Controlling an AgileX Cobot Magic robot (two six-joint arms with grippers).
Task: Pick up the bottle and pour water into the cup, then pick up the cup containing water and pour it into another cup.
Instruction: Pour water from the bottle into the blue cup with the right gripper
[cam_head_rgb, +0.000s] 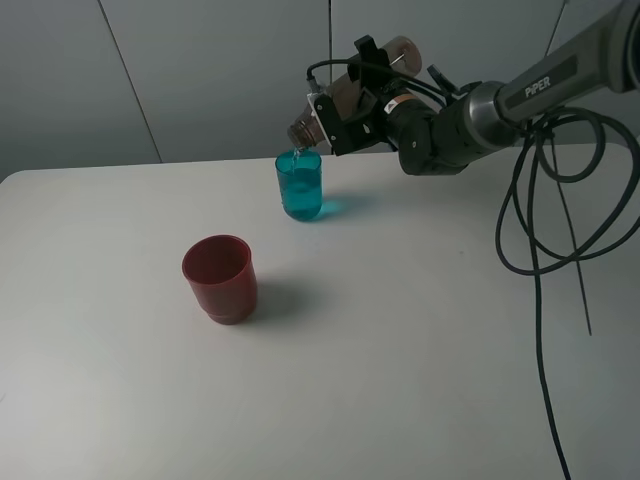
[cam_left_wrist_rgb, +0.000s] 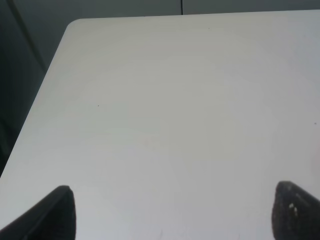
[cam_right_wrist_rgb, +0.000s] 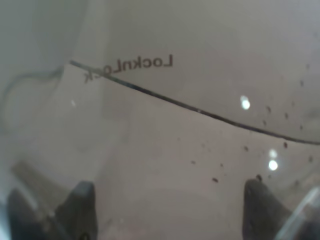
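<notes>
Bottle (cam_head_rgb: 345, 90) clamped in right end effector (cam_right_wrist_rgb: 167, 202).

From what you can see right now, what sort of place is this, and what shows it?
Probably a robotics lab bench: a white table against grey wall panels, a cabled robot arm tipping a bottle over a teal cup, a red cup nearby.
</notes>
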